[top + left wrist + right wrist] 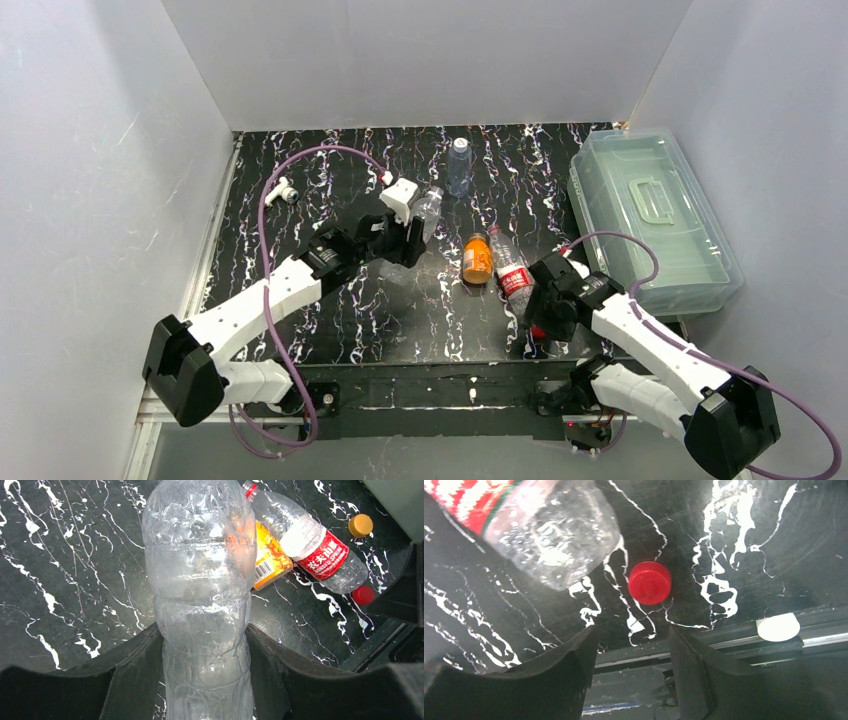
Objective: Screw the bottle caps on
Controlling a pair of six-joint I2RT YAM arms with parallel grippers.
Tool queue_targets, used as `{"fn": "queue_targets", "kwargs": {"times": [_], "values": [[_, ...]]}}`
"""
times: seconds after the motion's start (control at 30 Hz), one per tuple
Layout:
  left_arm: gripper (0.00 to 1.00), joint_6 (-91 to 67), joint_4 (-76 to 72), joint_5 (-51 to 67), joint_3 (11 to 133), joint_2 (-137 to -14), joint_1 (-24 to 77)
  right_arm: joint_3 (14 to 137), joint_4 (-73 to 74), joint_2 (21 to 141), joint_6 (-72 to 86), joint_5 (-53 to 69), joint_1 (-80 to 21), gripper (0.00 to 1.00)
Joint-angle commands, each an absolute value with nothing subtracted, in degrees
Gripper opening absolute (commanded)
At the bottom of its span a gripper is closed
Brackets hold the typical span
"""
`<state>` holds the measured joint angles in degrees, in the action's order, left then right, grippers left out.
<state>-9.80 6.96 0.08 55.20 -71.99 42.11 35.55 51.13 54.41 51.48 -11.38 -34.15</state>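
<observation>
Left gripper (202, 637): fingers clamped on the clear bottle (195, 555). Right gripper (631, 640): fingers apart, gripping nothing (positioned over the red cap (650, 582), which lies on the table (749, 530) beside the red-labelled bottle (549, 535))

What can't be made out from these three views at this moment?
- Clear bottle: left wrist view's top edge cuts off its far end, the bottom edge its near end; too small in the top view to tell if capped.
- Red-label bottle: right wrist view shows only its base and part of the label; the frame edge cuts the rest.
- Red cap: in the top view, the right gripper largely covers it.
</observation>
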Motion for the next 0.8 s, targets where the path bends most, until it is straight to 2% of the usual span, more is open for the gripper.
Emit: {"fn": "queue_targets", "kwargs": {"times": [0.0,0.37,0.63,0.77], "values": [[0.51,-8.9,8.7,-1.7,54.4,-68.6,41.7,33.8,51.3,52.9,58.3,-15.9,-34.2,0.62],[0.52,-8.0,8.7,-1.7,52.3,-64.0,41.2,30.5,45.9,55.7,60.8,-21.3,-34.2,0.62],[0.52,-7.6,8.3,-0.5,51.2,-62.6,41.0,27.4,41.0,56.6,60.2,-20.0,-34.3,0.55],[0.52,-7.6,8.7,-0.4,51.2,-62.6,40.8,26.5,38.0,56.7,59.0,-18.6,-34.3,0.49]]}}
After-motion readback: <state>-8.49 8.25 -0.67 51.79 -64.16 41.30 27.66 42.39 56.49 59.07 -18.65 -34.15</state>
